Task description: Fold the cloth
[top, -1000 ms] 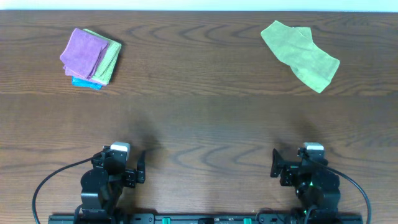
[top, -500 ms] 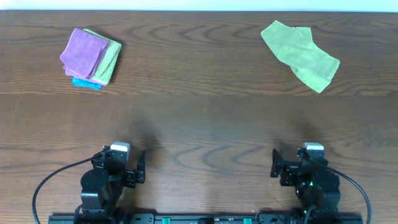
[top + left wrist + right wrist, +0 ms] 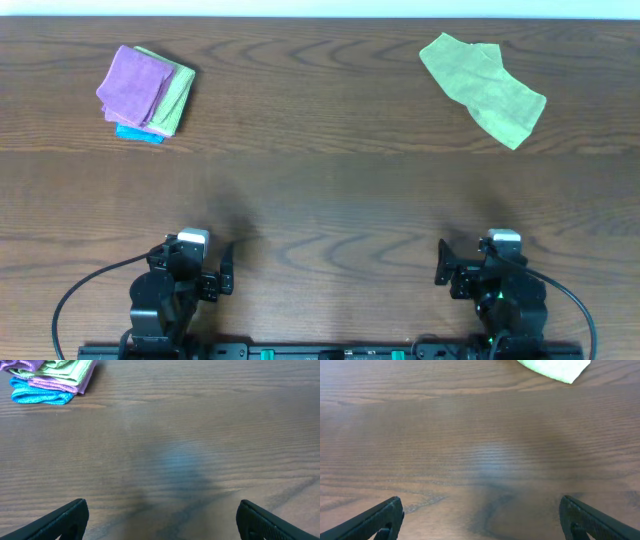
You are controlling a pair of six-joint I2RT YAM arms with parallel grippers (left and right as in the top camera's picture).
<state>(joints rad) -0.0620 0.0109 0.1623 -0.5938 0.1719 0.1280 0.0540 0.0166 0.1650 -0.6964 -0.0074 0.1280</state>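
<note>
Left gripper (image 3: 161,512) and right gripper (image 3: 480,510) sit with fingers spread wide; right should pinch the lime-green cloth (image 3: 483,88) by a corner.

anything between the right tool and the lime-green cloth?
Nothing. Only bare wooden table lies between the right tool and the cloth; the overhead and right wrist views both show it.

cloth (image 3: 553,366) cropped by right wrist view's top edge, blue cloth (image 3: 140,134) mostly hidden under purple cloth (image 3: 132,85)
</note>
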